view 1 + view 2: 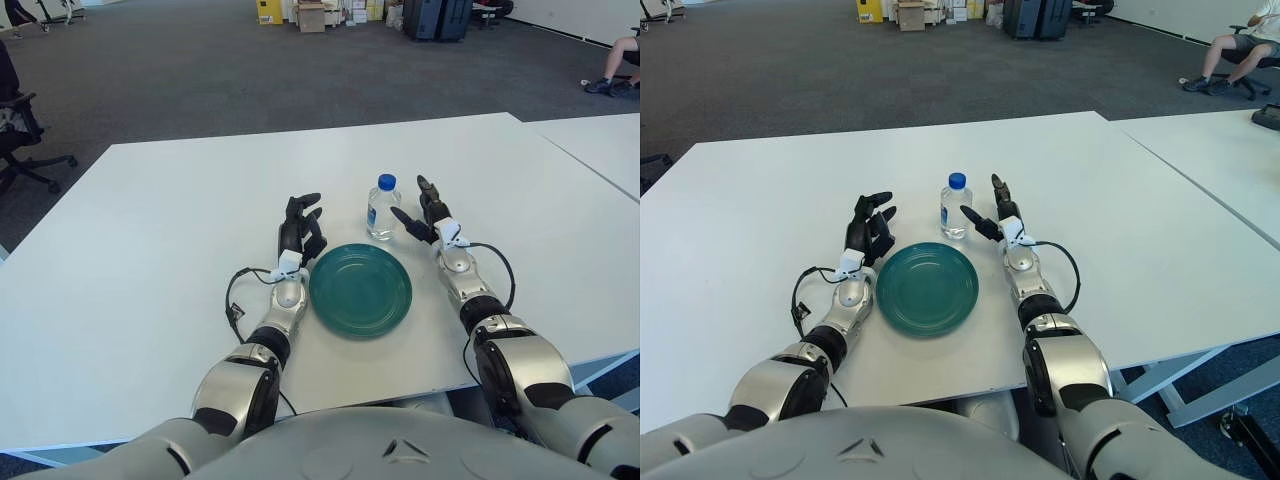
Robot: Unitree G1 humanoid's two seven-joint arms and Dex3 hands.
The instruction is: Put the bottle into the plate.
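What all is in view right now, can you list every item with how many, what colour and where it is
Bottle: one, clear with blue cap, upright behind the plate.
Plate: one, dark green, near the table's front edge.
Table: one, white; a second white table adjoins at right.
Office chairs: at least two, black, far left and far right.
Boxes and cases: several, along the far wall.
Left hand: open, left of the plate.
Right hand: open, just right of the bottle, not gripping it.
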